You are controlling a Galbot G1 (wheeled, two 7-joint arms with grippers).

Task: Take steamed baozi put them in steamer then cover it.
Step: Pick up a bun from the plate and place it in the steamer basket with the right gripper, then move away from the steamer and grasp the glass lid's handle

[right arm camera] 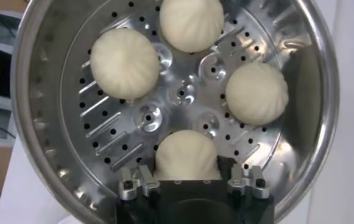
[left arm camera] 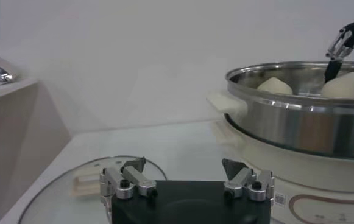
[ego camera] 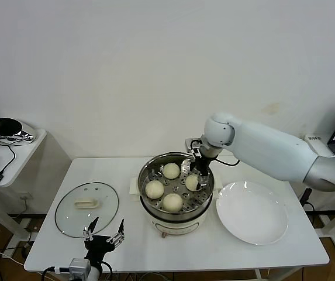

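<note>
The right pincer (ego camera: pixel 197 173) reaches down inside the steamer (ego camera: pixel 149 202), at the side of the pot nearest the white plate (ego camera: pixel 252 212). Its fingers (right arm camera: pixel 134 182) stand spread apart, one on each side of a steamed baozi (right arm camera: pixel 187 155) that sits on the perforated tray directly between them. From the right wrist view the fingers seem to stand just clear of the dough rather than pressing it, though the fingertips are partly hidden behind the bun, so contact cannot be ruled out. The other three buns lie on the same tray beyond that pincer: one (right arm camera: pixel 124 63) and another (right arm camera: pixel 257 93) flank the centre of the tray, and the last (right arm camera: pixel 191 22) lies at the far rim, opposite the pincer. All four are apart from one another.

The left pincer (ego camera: pixel 104 232) is held well above the near edge of the tabletop (ego camera: pixel 190 252), released, its fingers (left arm camera: pixel 132 178) wide and nothing between them. The cover (ego camera: pixel 87 209) lies flat on the tabletop just beyond this pincer, handle up, its near rim passing well below the fingertips. The steamer stands beside the cover, off to the side of the left pincer that faces the right arm
</note>
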